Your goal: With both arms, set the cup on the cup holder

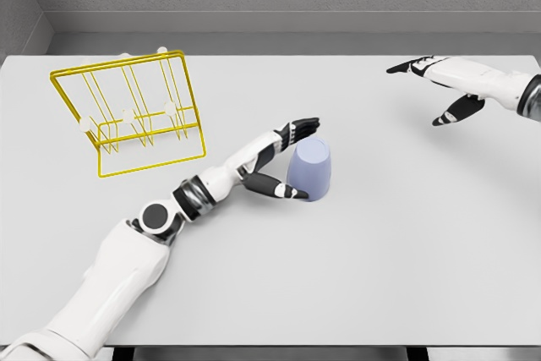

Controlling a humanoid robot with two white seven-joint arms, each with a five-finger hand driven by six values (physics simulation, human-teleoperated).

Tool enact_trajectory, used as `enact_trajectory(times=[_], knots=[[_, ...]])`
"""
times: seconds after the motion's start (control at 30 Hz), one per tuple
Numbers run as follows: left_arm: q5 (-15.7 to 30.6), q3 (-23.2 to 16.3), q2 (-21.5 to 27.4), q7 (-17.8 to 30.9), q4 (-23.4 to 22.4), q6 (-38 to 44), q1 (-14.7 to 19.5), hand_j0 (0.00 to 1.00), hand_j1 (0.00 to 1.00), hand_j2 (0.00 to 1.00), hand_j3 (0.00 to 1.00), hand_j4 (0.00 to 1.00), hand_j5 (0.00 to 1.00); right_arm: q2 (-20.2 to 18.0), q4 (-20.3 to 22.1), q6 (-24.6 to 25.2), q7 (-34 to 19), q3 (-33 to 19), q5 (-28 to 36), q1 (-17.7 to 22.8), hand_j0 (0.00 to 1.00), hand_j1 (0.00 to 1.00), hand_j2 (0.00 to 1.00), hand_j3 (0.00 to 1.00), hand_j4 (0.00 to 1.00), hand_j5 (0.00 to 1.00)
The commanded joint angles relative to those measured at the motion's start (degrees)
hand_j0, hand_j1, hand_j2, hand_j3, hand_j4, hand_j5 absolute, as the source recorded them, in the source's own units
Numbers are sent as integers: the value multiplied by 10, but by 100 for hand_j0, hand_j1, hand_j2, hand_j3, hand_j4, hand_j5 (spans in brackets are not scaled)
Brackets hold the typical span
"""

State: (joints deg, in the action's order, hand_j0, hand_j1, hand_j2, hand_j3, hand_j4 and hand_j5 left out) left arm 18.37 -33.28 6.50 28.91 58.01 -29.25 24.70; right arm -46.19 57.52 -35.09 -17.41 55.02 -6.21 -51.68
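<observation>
A pale lavender cup [310, 169] stands upside down near the middle of the white table [380, 276]. My left hand [292, 158] is spread open right against the cup's left side, fingers reaching past its top and thumb low by its base, without closing on it. A yellow wire cup holder [135, 112] with white-tipped pegs stands tilted at the table's far left. My right hand [435, 90] hovers open over the far right of the table, well apart from the cup.
The table's front edge runs along the bottom of the view. A grey wall rises behind the far edge.
</observation>
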Motion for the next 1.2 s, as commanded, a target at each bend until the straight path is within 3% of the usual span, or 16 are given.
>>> enact_trajectory(times=[0.0,0.63,0.73,0.87,1.17], knots=[[4,1,-4,0,-5,1,0,100,100,100,100,100,100,2,0,1,0,-1,4,0,100,100,100,100,100,100],[-14,1,-24,0,-7,1,1,100,100,100,100,100,100,-1,-7,1,3,-22,6,-1,100,100,100,100,100,100],[-14,1,-26,0,-6,0,1,71,71,71,71,71,71,-1,-7,1,3,-22,6,-2,100,100,100,100,100,100],[-14,1,-26,0,-5,-1,0,51,51,51,51,51,51,-1,-7,1,3,-24,6,-1,100,100,100,100,100,100],[-13,1,-25,0,-5,-3,-3,42,42,42,42,42,42,-1,-8,1,2,-26,6,0,100,100,100,100,100,100]])
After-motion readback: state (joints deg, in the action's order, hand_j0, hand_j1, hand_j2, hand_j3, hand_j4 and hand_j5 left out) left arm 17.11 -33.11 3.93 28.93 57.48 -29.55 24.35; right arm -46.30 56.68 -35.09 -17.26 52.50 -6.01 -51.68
